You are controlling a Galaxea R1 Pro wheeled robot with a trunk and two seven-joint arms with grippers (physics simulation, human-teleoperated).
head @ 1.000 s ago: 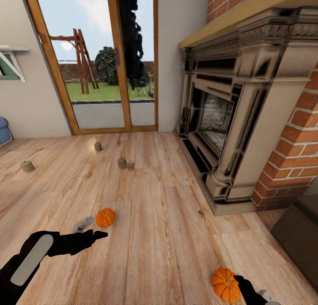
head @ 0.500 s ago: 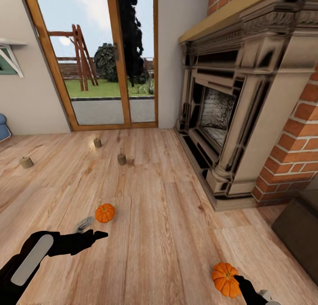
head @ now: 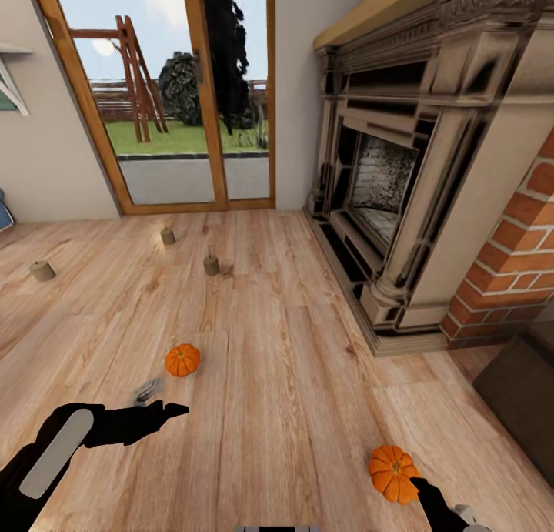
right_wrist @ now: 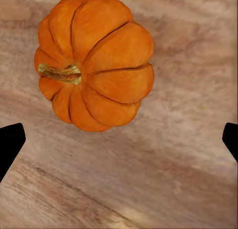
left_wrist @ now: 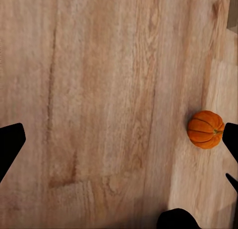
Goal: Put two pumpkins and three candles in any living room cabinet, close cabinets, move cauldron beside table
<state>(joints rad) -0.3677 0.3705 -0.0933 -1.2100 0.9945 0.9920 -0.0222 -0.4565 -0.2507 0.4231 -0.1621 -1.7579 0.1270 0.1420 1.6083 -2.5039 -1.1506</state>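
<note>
- Presently, the head view has tilted downward and moved forward against the picture of a second earlier: the fireplace (head: 400, 201) and glass door (head: 173, 93) sit higher in frame, and every floor item has shifted with them. This is a camera move, not a move of the items.
- The near pumpkin (head: 393, 473) lies on the wood floor (head: 292, 378), just beside the right hand (head: 450, 509) at the lower edge of the head view. In the right wrist view this pumpkin (right_wrist: 94, 62) sits ahead of the two dark fingertips, which stand wide apart; the right hand is released and grasps nothing.
- The far pumpkin (head: 182, 359) lies on the floor just beyond the left hand (head: 158, 401). In the left wrist view the near pumpkin sits off to one side, next to one fingertip rather than between the two. The left hand is spread and holds nothing.
- Three candles stand further off toward the door: one at the far left (head: 42, 270), one near the door (head: 167, 236), one between (head: 211, 266).
- A dark-brown unit (head: 523, 409), probably the cabinet, shows at the right edge.
- Judgement: no item is stored yet. The closer view suits a descent of the right hand onto the near pumpkin; the left hand needs re-centring first.
</note>
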